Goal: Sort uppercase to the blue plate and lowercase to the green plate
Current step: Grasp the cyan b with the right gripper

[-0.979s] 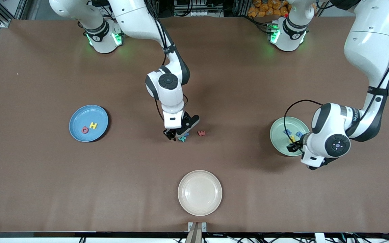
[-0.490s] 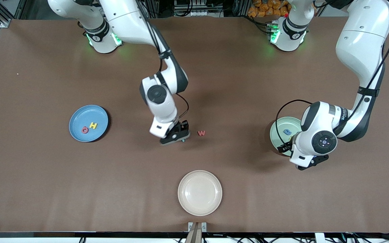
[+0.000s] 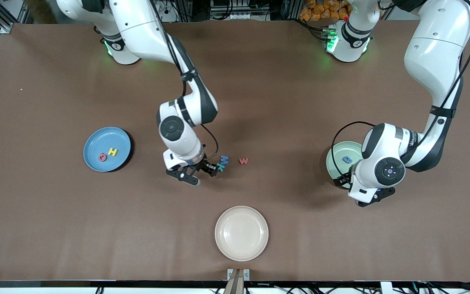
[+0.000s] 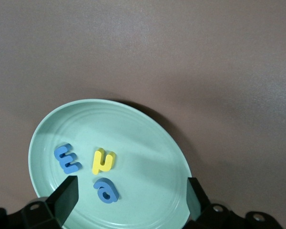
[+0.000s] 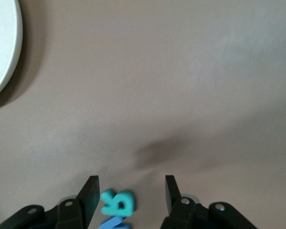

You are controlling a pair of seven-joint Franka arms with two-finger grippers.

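- Working on the uppercase half of the sort: yellow H (image 3: 113,152) and red ring letter (image 3: 103,157) already lying in the blue plate (image 3: 96,141), which is sitting farther from the front camera than the cream plate (image 3: 241,233) and toward the right arm's end of the table.
- Lining up the right gripper (image 3: 210,169) low over the teal letter (image 5: 117,202), fingers (image 5: 88,198) spread apart with the letter lying between them, apparently not yet pinched.
- Leaving the blue M (image 3: 224,159) touching the teal letter, and the red w (image 3: 243,161) just beside the pair, all three lying on the table farther from the camera than the cream plate.
- Hanging the left gripper (image 4: 131,196) over the green plate (image 4: 148,129), toward the left arm's end from the cream plate, fingers wide apart and holding nothing; seemingly waiting.
- Showing three lowercase letters in that plate: a blue E-like one (image 4: 66,159), a yellow hooked one (image 4: 103,161), a rounded blue one (image 4: 106,189).
- Judging the next move: closing on the teal letter alone without dragging the blue M, lifting, then carrying it to the blue plate; red w remaining for the green plate.
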